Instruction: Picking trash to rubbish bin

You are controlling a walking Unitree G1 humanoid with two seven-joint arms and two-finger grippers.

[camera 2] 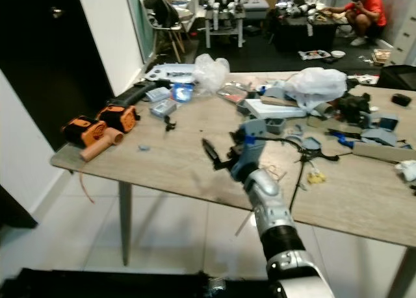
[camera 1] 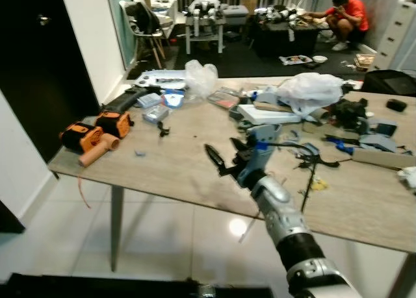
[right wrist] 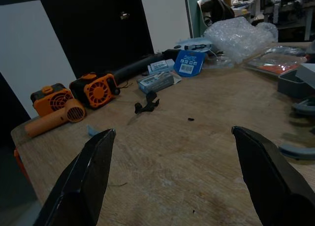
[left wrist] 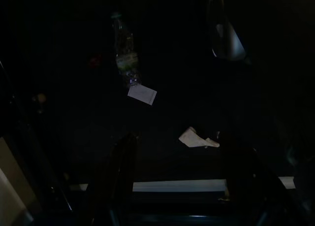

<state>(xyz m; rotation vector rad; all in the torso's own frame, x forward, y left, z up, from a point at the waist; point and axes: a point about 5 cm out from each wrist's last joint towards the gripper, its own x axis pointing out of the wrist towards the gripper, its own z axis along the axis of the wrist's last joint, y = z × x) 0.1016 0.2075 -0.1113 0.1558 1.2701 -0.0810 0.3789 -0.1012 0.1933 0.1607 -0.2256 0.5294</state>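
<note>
Far left on the wooden table (camera 1: 175, 161) sat two orange blowers (camera 1: 97, 132), one with its nozzle near the table edge. Next came a small black clip (right wrist: 147, 104), then a blue-labelled packet (right wrist: 189, 62) and a boxed item (right wrist: 156, 81) just behind it. A crumpled clear plastic bag (camera 1: 200, 76) lay toward the far edge.

My right gripper (camera 1: 226, 156) hovered over bare tabletop near the middle, fingers (right wrist: 83, 181) spread wide, holding nothing.

Right of it, a white plastic bag (camera 1: 311, 91) sat on the clutter of grey parts, beside a flat white box (camera 1: 268, 113). A black cable (camera 1: 311, 168) trailed over the right half. A person in a red shirt (camera 1: 348, 15) crouched in the back room.

The left wrist view was very dark: a plastic bottle (left wrist: 126, 53), a white paper scrap (left wrist: 142, 94) and crumpled paper (left wrist: 197, 138) lay on a dark floor. My left gripper's fingers (left wrist: 120, 172) were faint; can't tell its state.
</note>
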